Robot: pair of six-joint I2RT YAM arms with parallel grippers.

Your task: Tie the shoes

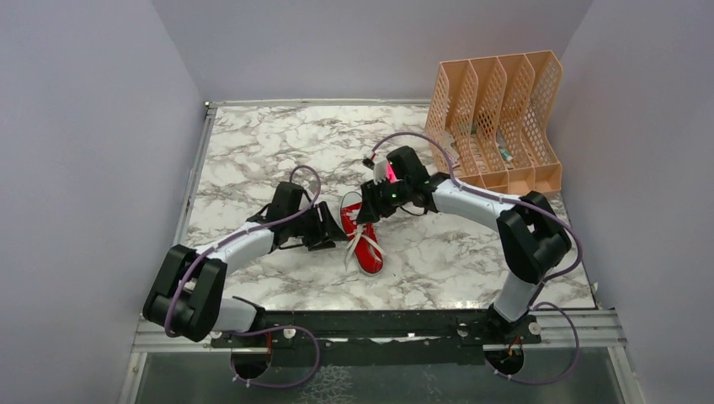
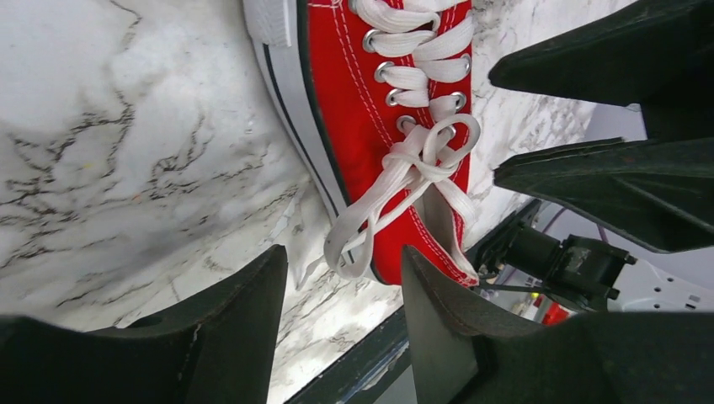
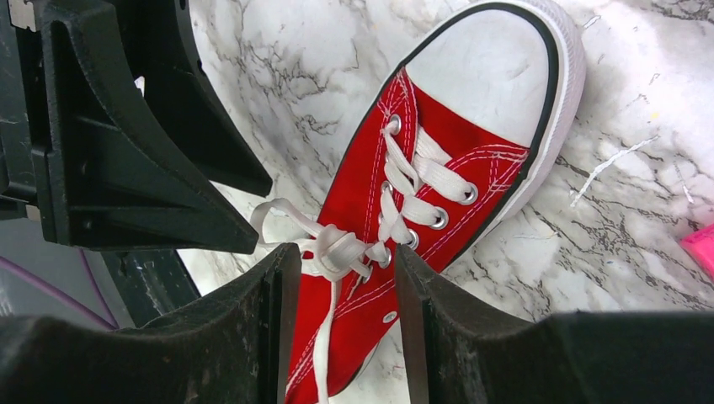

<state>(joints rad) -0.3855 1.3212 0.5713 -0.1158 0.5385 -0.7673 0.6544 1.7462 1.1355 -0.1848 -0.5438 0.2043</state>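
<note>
The red sneaker (image 1: pixel 364 244) with white laces lies on the marble table between my two grippers. It also shows in the left wrist view (image 2: pixel 354 101) and in the right wrist view (image 3: pixel 370 168). Its laces are gathered in a knot (image 3: pixel 337 250) with loose loops hanging over the side (image 2: pixel 354 240). My left gripper (image 1: pixel 331 231) is open and empty just left of the shoe, its gap (image 2: pixel 345 278) facing the hanging loops. My right gripper (image 1: pixel 368 212) is open and empty over the shoe, its gap (image 3: pixel 347 269) right by the knot.
A peach mesh file organizer (image 1: pixel 497 118) stands at the back right. A pink object (image 3: pixel 703 248) lies at the right edge of the right wrist view. Grey walls enclose the table, and a black rail (image 1: pixel 379 324) runs along its near edge.
</note>
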